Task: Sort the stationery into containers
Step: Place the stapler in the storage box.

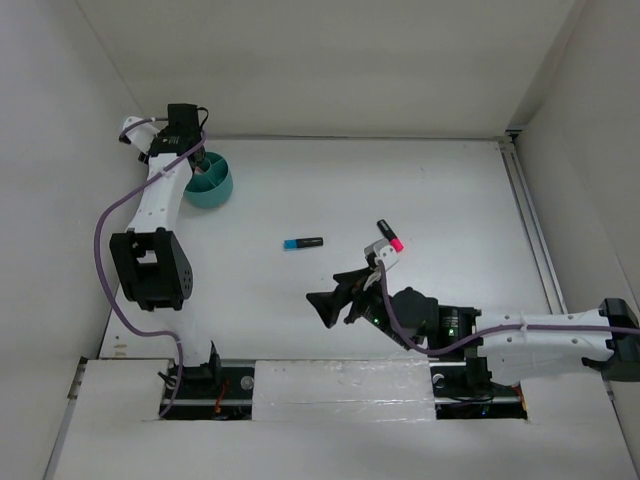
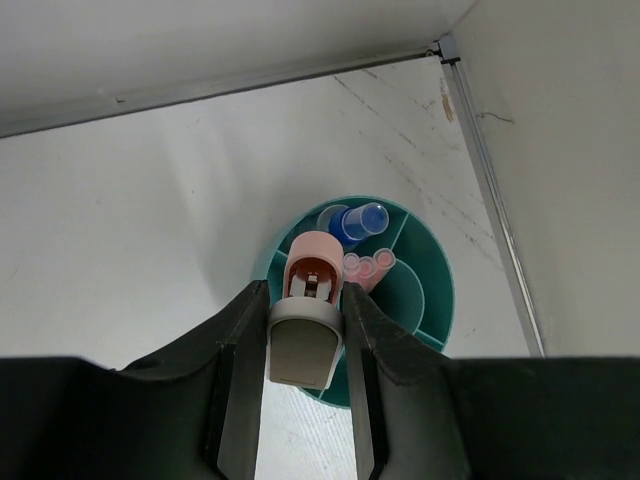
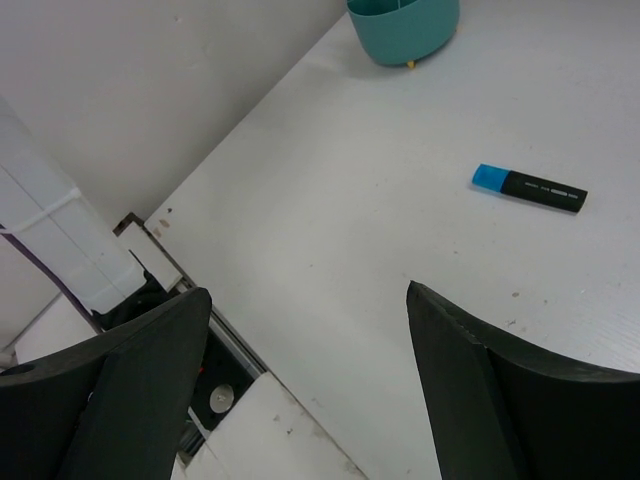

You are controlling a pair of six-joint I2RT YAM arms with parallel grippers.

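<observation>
Stapler (image 2: 306, 345) clamped in left gripper (image 2: 303, 297), above tub (image 2: 436, 285).

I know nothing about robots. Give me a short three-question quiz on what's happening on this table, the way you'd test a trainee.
1. True or false: the right claw is gripping the blue-ended marker.
2. What does the left claw hold over the teal tub? A) pen B) pink-white stapler C) bottle
3. How many markers lie on the table?
Key: 1 false, it is open and empty. 2 B. 3 two: the blue-ended marker and a pink-ended marker.
</observation>
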